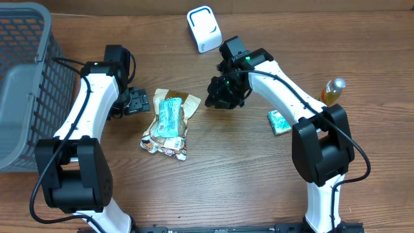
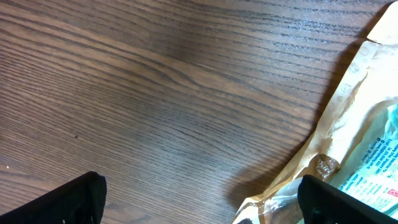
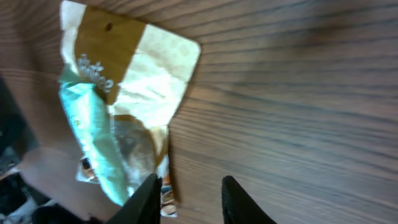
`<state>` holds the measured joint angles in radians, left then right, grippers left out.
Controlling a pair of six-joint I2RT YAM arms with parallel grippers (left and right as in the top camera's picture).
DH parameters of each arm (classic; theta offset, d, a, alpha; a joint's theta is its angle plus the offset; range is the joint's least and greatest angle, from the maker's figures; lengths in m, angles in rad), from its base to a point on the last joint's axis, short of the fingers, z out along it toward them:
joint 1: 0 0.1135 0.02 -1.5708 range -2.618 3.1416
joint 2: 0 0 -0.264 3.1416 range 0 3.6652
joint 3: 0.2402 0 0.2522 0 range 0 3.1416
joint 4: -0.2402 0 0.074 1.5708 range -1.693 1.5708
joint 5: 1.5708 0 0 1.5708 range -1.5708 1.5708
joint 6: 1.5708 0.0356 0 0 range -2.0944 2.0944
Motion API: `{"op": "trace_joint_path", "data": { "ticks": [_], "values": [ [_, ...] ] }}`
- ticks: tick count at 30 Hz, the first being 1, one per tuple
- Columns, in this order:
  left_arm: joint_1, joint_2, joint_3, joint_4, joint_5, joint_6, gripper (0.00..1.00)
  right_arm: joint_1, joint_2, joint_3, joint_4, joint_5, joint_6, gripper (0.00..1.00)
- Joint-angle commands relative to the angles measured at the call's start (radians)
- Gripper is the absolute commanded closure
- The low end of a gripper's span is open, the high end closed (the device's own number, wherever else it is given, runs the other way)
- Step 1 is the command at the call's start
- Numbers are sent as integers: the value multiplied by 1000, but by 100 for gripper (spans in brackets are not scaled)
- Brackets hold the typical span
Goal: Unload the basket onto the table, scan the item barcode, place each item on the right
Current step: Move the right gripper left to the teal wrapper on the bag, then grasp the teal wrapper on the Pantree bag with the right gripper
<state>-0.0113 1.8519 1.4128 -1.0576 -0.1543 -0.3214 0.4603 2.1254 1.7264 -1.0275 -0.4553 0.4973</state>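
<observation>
Wood table: scanner & basket only in overhead cam.

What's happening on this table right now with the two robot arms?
Both arms are at a pile of snack packets mid-table. The left gripper sits wide open at the pile's left edge; the right gripper, jaws slightly apart and empty, hovers by its far right corner. Nothing is picked up yet, and the white scanner stands untouched at the far edge.
</observation>
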Motion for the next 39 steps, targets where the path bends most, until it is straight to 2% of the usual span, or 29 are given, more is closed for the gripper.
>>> {"op": "trace_joint_path", "data": {
  "ticks": [1,5,7,39],
  "values": [
    [5,-8,13,0,-5,7,0,26,-31,2,14,-63,1,68],
    [5,-8,13,0,-5,7,1,64,-31,2,60,-63,1,56],
    [5,-8,13,0,-5,7,0,77,-31,2,81,-63,1,54],
    [5,-8,13,0,-5,7,0,135,-31,1,137,36,50,53]
  ]
}}
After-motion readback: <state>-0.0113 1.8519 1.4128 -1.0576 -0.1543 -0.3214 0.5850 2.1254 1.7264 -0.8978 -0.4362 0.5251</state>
